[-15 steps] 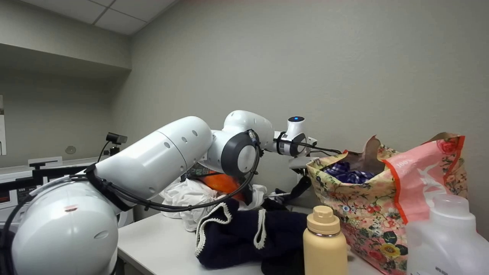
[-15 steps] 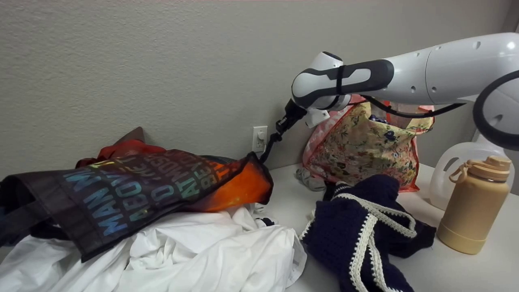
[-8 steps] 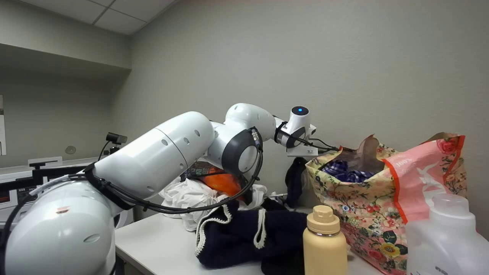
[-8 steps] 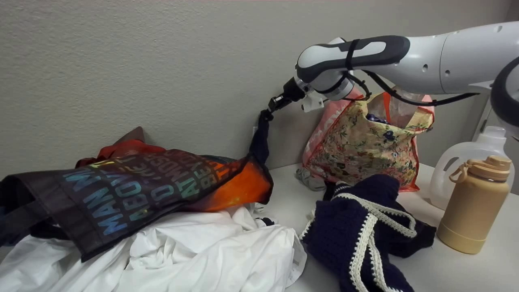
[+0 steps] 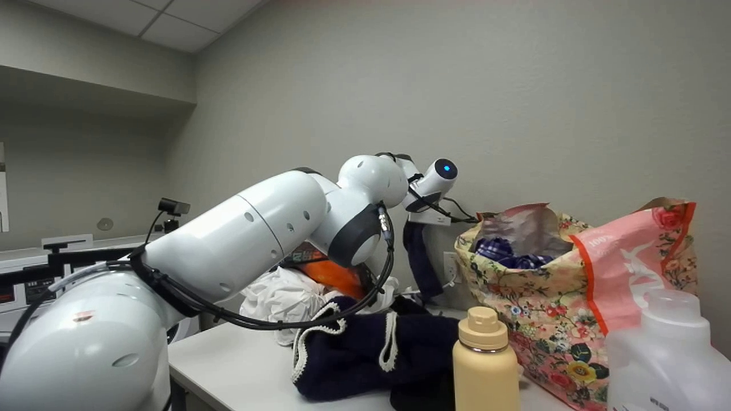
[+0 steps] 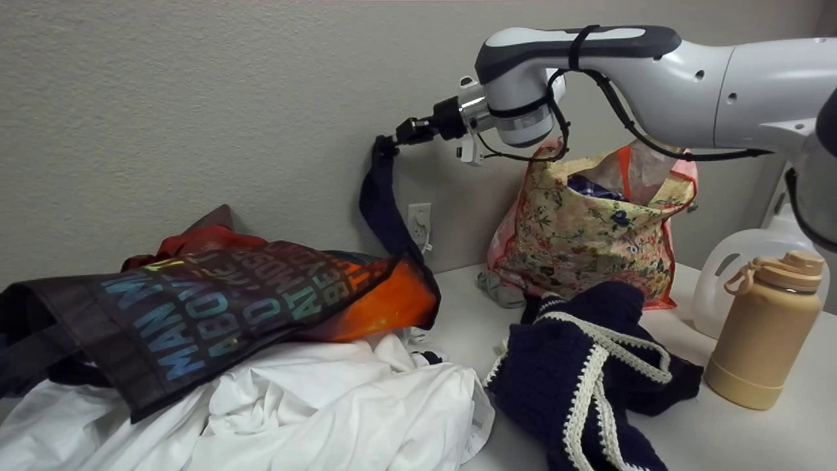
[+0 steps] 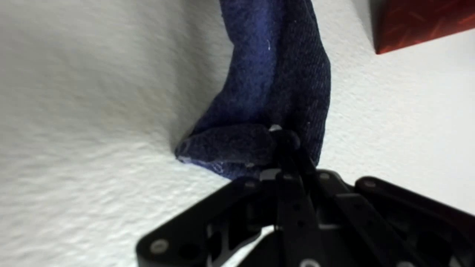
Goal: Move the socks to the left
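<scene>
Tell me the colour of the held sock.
Dark navy blue; the sock shows best in the wrist view.

The arm [image 5: 268, 222] is extended and bent, wrist [image 6: 523, 91] raised; the gripper [image 6: 392, 139] angles slightly downward, its fingers [image 6: 415, 131] tightly together.

In an exterior view the gripper [image 6: 393, 139] climbed from right of the wall outlet [image 6: 419, 222] to above and left of it. Navy sock [image 6: 378, 193] came along, dangling mostly left of the outlet instead of blocking it. Floral shopping bag [image 5: 551, 325] shifted at the mouth too.
</scene>
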You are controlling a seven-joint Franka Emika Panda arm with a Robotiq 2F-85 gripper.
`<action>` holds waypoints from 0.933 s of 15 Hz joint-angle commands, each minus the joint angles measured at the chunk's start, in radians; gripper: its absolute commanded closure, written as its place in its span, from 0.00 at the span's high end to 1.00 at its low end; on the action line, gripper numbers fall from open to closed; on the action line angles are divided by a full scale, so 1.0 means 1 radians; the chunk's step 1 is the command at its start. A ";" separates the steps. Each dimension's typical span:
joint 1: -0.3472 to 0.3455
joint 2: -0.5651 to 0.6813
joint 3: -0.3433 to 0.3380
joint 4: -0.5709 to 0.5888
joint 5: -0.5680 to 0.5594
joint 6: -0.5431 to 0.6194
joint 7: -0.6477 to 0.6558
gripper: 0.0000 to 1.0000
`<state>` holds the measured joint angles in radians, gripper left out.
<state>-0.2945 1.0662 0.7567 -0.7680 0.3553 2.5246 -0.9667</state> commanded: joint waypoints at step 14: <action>0.183 0.107 0.035 0.138 -0.132 -0.147 -0.055 0.75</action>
<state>-0.1507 1.1761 0.8857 -0.6818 0.2951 2.3560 -1.0935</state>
